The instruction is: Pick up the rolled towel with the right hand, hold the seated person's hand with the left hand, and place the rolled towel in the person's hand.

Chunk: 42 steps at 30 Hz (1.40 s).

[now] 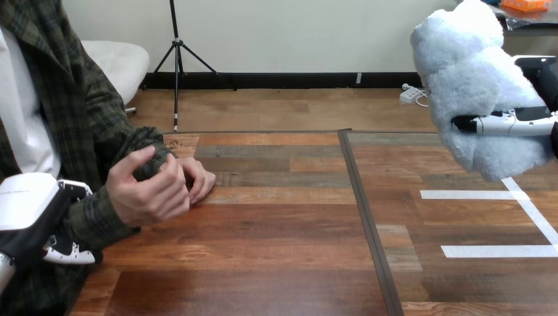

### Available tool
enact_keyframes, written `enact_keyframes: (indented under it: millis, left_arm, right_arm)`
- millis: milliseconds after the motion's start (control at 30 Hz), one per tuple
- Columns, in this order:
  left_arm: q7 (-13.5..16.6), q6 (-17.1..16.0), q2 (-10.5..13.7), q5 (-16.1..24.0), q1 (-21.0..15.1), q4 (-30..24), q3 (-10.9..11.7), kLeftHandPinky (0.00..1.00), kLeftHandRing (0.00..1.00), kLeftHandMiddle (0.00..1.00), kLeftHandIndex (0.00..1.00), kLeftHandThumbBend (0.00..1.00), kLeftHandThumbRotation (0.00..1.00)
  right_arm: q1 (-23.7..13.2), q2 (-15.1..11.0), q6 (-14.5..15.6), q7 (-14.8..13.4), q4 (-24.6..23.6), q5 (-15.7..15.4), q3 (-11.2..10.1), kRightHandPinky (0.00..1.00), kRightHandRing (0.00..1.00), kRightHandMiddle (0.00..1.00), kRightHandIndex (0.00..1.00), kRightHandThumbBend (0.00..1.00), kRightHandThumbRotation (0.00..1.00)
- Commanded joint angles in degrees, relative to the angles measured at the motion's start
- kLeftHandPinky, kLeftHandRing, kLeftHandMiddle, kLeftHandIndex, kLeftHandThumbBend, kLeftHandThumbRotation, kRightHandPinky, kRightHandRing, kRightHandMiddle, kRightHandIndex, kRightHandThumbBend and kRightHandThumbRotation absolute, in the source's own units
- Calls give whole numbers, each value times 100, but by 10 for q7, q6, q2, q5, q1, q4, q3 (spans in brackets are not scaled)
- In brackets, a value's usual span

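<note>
Wooden table, white tape: right hand clutches the rolled towel aloft; left hand at the person's sleeve, grip unclear.

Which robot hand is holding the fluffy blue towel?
The right hand, up high at the view's right, fingers curled round the rolled towel. The left hand, down low, grips the person's forearm instead.

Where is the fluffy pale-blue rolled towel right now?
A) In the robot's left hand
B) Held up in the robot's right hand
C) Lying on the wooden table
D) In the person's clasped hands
B: the fluffy pale-blue rolled towel is at the view's upper right, above the wooden table, with the right hand curled round it.
</note>
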Motion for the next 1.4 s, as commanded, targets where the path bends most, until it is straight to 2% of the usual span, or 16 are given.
enact_keyframes:
  millis: [0, 133, 533, 967, 1233, 1367]
  left_arm:
    - [10, 2, -18, -2, -30, -1, -8, 36, 40, 46, 48, 84, 11]
    - [12, 2, -21, -6, -28, -2, -7, 34, 39, 45, 48, 83, 11]
    - [18, 2, -27, -14, -22, -10, -2, 27, 34, 41, 45, 82, 8]
    - [23, -39, -32, -29, -18, -12, 6, 21, 29, 38, 43, 84, 8]
    - [25, -46, -35, -36, -18, -15, 5, 20, 27, 38, 43, 83, 10]
    - [25, -48, -37, -38, -19, -21, 4, 20, 28, 39, 44, 83, 10]
  right_arm:
    - [-32, -1, -8, -4, -31, 15, -15, 2, 5, 10, 10, 61, 0]
    - [-32, 0, -1, -5, -34, 17, -15, 2, 5, 10, 10, 60, 0]
    - [-33, 0, -10, -7, -28, 10, -11, 2, 5, 10, 10, 61, 0]
    - [-28, 9, 8, -12, -41, 7, -5, 2, 6, 10, 11, 62, 0]
    - [-24, 18, 20, -12, -55, 4, 2, 2, 6, 11, 11, 61, 0]
    - [-23, 22, 20, -17, -60, -10, 12, 3, 6, 11, 11, 61, 0]
